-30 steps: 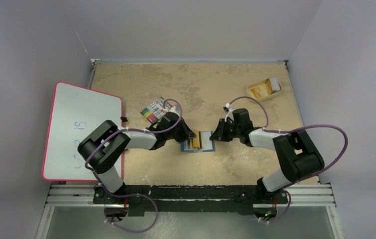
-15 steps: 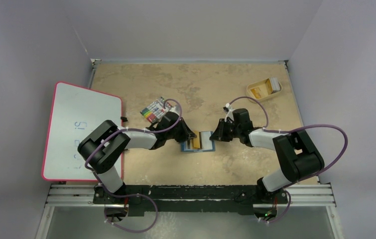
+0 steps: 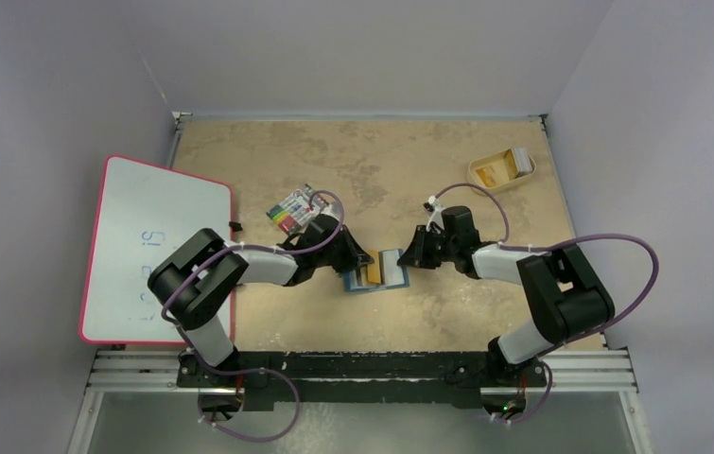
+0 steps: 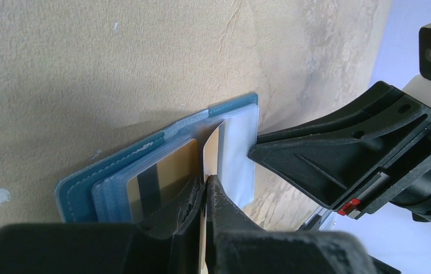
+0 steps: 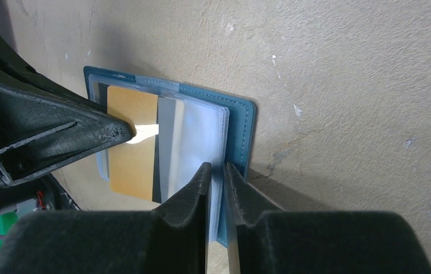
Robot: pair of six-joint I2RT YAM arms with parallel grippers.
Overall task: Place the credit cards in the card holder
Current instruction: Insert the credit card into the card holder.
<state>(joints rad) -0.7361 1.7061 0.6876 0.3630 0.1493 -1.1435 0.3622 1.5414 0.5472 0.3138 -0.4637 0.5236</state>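
Your left tool [image 4: 204, 191] is clenched on a thin credit card [image 4: 213, 142]. It holds the card edge-up over the middle of the open card holder [image 5: 241, 123]. The card's far end reaches down to the clear sleeves near the fold.

Your right tool [image 5: 216, 171] is pinched on the card holder's right-hand leaves, gripping the clear sleeves just inside the teal cover.

The two tools face each other across the holder, close together but not touching. The holder lies flat on the desk [image 3: 268, 151], near its middle.

A gold card with a dark stripe [image 4: 164, 174] already sits in the left half. More cards [image 3: 521, 159] rest in the tan tray [image 3: 475, 173], well apart at the far right.
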